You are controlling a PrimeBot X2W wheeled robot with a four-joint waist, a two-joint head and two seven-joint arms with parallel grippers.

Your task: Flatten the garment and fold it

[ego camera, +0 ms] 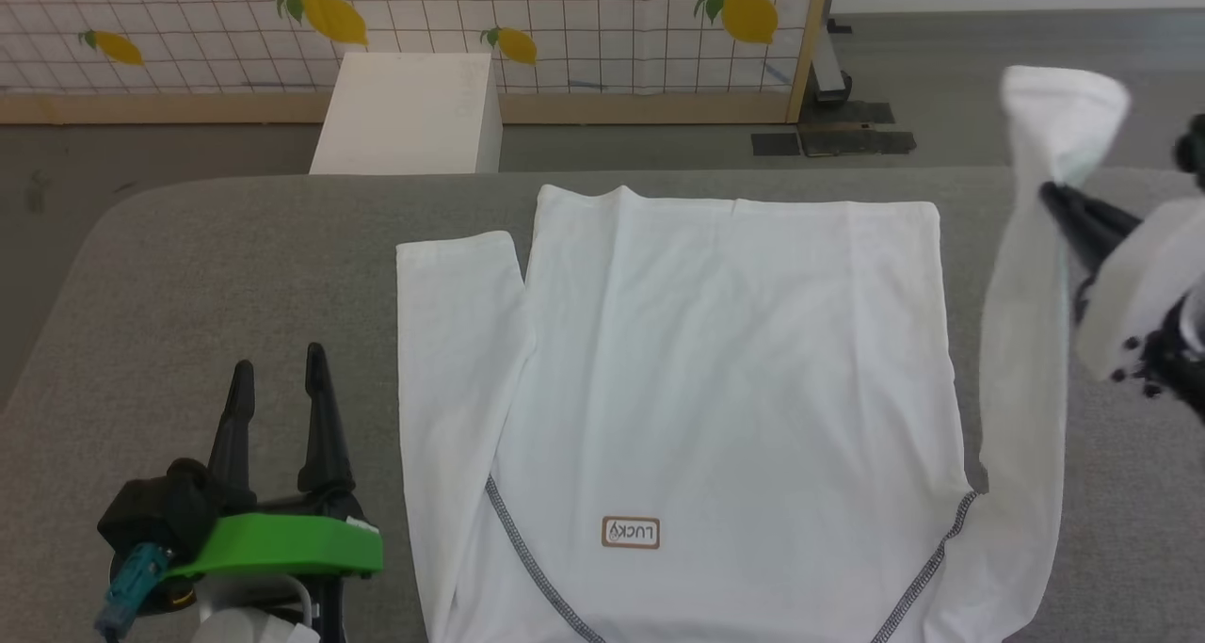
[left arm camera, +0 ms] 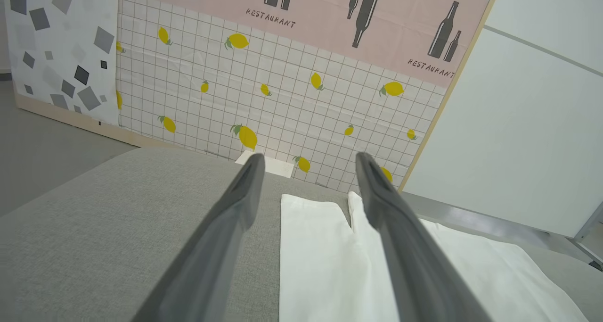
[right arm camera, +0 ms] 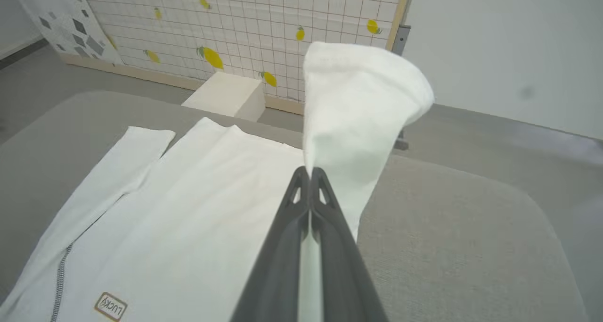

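Head view: the garment (ego camera: 734, 361) lies flat on the worktop (ego camera: 235, 248), its 3 o'clock sleeve (ego camera: 1021, 361) raised, pinched in my right hand (ego camera: 1047, 191); my left hand (ego camera: 279, 359) gapes empty at 8 o'clock; left wrist view: fingers (left arm camera: 226, 227) spread wide; right wrist view: the sleeve droops, so I judge it light and limp; best gripped near the cuff (right arm camera: 362, 77).

Lower left of the head view: the left tool (ego camera: 280, 358) has two long, tapering black fingers (ego camera: 325, 417), a black base (ego camera: 165, 511), a bright green curved cover (ego camera: 282, 541) and a teal plug (ego camera: 127, 591). At the right edge, the dark right tool (ego camera: 1047, 191) joins a pale casing (ego camera: 1130, 285) dotted with black screws (ego camera: 1120, 375).
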